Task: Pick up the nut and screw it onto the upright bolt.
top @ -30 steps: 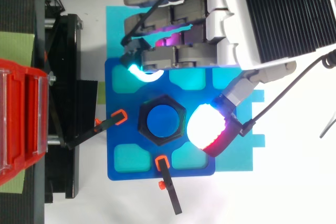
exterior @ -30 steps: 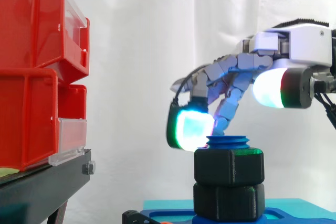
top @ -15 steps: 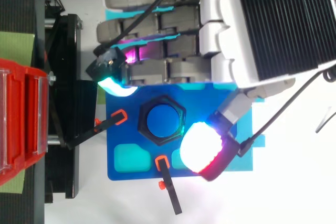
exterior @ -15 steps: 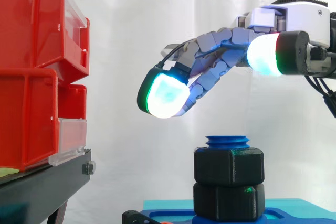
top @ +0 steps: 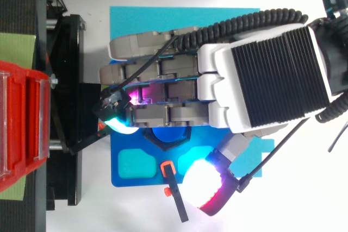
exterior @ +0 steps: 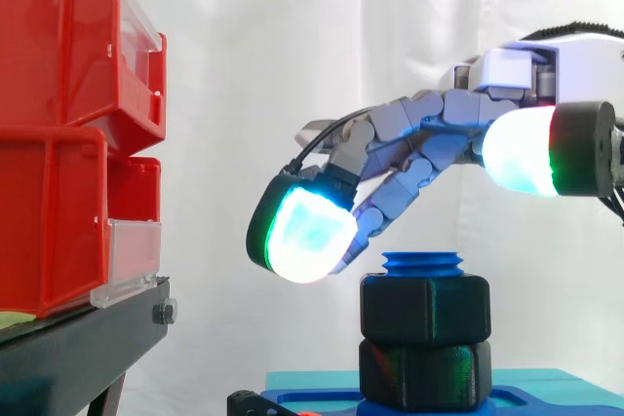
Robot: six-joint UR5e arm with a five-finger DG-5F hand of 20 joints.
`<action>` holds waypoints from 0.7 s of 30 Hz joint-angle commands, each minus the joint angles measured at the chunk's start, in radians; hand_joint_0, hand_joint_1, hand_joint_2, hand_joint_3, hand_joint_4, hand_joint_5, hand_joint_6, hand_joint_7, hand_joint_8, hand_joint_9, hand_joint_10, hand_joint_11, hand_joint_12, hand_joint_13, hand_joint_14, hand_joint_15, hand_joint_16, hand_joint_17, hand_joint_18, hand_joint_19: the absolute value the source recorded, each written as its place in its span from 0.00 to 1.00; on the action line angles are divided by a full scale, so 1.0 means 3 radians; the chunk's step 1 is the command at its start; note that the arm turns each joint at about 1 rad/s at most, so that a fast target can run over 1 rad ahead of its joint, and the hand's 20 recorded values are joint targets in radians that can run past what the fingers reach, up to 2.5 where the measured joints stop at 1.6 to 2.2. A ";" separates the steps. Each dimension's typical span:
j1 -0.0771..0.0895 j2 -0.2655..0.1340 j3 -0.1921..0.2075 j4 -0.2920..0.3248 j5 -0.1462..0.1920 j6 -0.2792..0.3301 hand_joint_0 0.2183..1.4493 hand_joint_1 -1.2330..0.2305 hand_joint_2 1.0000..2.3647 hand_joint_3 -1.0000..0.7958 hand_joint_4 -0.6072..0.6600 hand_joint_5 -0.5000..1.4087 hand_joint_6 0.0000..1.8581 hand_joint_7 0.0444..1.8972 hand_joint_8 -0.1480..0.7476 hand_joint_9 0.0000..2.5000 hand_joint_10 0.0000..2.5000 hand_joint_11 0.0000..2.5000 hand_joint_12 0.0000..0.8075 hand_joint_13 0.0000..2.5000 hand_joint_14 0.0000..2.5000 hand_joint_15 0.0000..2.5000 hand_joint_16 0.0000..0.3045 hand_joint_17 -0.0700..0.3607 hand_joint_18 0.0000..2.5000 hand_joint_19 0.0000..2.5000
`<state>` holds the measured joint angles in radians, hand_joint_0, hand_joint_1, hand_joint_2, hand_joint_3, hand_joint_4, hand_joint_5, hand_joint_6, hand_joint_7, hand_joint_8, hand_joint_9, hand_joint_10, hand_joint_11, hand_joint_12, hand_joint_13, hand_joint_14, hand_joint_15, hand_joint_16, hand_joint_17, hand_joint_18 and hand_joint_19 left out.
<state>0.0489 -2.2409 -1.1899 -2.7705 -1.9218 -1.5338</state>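
Note:
A black hex nut (exterior: 425,309) sits threaded on the upright blue bolt (exterior: 421,262), above a second black hex piece (exterior: 425,374). The bolt's blue tip pokes out of the nut. My hand (exterior: 429,138) hovers just above them, open, with nothing between the fingers and the thumb. Its fingers reach out to the left, and one glowing fingertip (exterior: 304,234) hangs left of the bolt tip. From above, my hand (top: 261,80) covers most of the nut, with a sliver of the bolt (top: 169,133) showing under the fingers. The thumb pad (top: 205,183) glows over the blue base plate (top: 117,180).
Red bins (exterior: 68,124) are stacked on a black stand (exterior: 78,348) at the left. The base plate rests on a cyan mat (top: 163,14). Black clamps with orange tips (top: 174,194) hold the plate's edges.
The hand let go of the nut and rose, stretching its fingers out to the left. It has since dropped a little and shifted over the bolt, covering the nut from above.

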 commanded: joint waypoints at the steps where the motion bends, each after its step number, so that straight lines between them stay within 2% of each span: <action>1: 0.0006 0.0004 -0.0053 0.0021 0.0009 0.0010 0.22 0.80 0.00 0.28 0.66 0.22 0.27 0.40 0.42 0.27 0.00 0.00 0.38 0.11 0.00 0.00 0.11 0.34 0.00 0.00; 6: 0.0006 -0.0001 -0.0104 0.0031 0.0055 0.0010 0.22 0.80 0.00 0.28 0.67 0.22 0.27 0.43 0.43 0.28 0.00 0.00 0.38 0.12 0.00 0.00 0.11 0.33 0.00 0.00; 16: 0.0006 0.0004 -0.0104 0.0021 0.0040 0.0020 0.23 0.78 0.00 0.28 0.68 0.24 0.27 0.53 0.44 0.30 0.00 0.00 0.35 0.14 0.00 0.00 0.09 0.30 0.00 0.00; 21: -0.0015 0.0004 -0.0104 0.0036 0.0025 0.0020 0.24 0.77 0.00 0.28 0.66 0.24 0.27 0.57 0.45 0.32 0.00 0.00 0.33 0.16 0.00 0.00 0.08 0.29 0.00 0.00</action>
<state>0.0473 -2.2398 -1.2210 -2.7640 -1.9112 -1.5279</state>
